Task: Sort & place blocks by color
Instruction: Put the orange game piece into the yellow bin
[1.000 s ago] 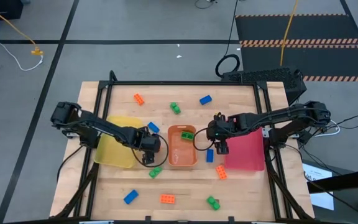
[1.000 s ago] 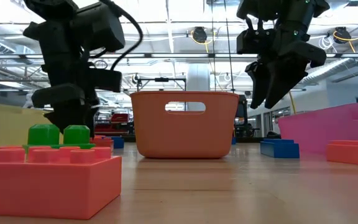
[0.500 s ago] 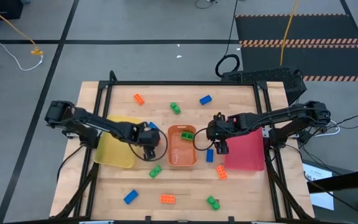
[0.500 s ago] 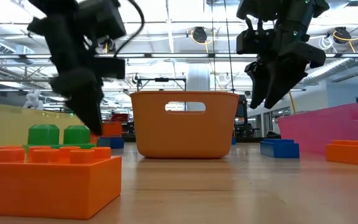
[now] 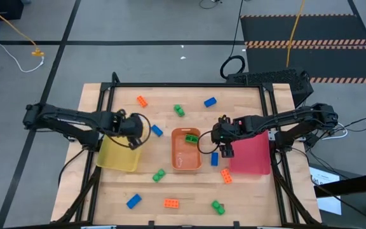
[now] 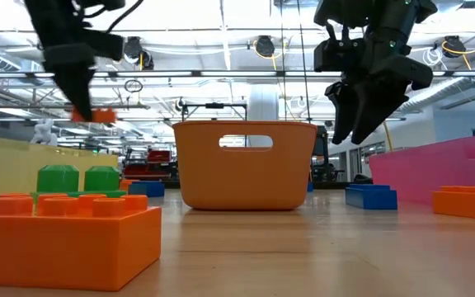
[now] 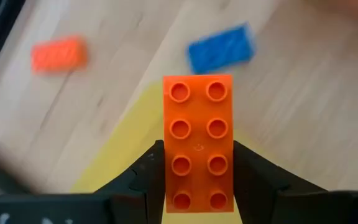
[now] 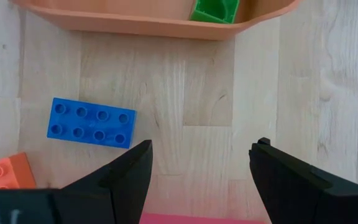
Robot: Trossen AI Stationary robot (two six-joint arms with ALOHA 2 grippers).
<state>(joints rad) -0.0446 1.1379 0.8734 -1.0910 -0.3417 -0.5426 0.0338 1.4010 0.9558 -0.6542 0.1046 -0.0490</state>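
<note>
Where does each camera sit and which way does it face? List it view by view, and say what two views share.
High view: overhead, straight down on the table; both arms show.
Low view: table height, level across; the right gripper hangs beside the orange tray.
Left wrist view: past the left gripper, shut on an orange block, toward the yellow tray.
Right wrist view: past the open right gripper's fingers down at a blue block.
Shared: the high and right wrist views both show the green block in the orange tray.
</note>
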